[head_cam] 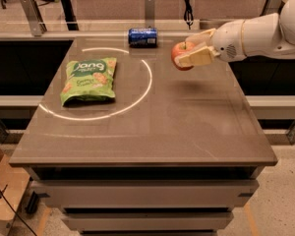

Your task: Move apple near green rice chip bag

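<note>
Aloft over the table [187, 132], your gripper [189, 53] clasped the apple [177, 54] between its fingers; the bag [88, 79] lay well apart toward the camera view's left, long axis running front to back.

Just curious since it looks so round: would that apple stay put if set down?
It may roll slightly: the apple is round and the table smooth. It seems firm: the gripper, above the table's far right, pinches it without visible denting.

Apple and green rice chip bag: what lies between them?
Camera view: only bare table and a white arc. The pincer holds the apple above the right side; the green rice chip bag lies left.
</note>
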`<state>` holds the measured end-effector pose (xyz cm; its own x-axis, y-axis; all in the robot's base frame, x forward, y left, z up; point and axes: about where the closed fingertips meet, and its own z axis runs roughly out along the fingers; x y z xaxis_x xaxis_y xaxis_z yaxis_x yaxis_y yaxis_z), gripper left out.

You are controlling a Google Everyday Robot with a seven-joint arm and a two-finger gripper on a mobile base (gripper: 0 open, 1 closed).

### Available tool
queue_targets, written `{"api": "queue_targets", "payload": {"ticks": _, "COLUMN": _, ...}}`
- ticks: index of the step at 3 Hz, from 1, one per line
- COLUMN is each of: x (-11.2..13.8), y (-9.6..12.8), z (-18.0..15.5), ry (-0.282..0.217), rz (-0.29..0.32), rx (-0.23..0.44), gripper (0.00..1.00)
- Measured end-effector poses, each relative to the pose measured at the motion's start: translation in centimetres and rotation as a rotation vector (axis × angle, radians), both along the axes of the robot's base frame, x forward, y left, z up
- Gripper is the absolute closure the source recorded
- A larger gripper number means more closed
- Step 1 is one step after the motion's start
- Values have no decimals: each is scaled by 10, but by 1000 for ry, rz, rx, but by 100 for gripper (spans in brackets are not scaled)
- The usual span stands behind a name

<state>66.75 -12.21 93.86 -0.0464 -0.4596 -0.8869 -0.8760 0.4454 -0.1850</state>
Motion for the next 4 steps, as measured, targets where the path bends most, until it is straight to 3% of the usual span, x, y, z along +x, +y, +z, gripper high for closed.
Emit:
{"api": "queue_targets", "payload": {"ticks": 2, "x": -5, "y": 100, "z": -15, "ry": -13, "rz": 141, "rx": 42, "gripper": 100}}
{"api": "queue_targets", "payload": {"ticks": 3, "x": -6, "y": 145, "z": -39, "ry": 24, "rz": 175, "rx": 79, "gripper": 100}}
{"api": "queue_targets", "payload": {"ticks": 4, "x": -4, "y": 174, "z": -66, "ry": 71, "rz": 200, "rx": 104, "gripper": 82}}
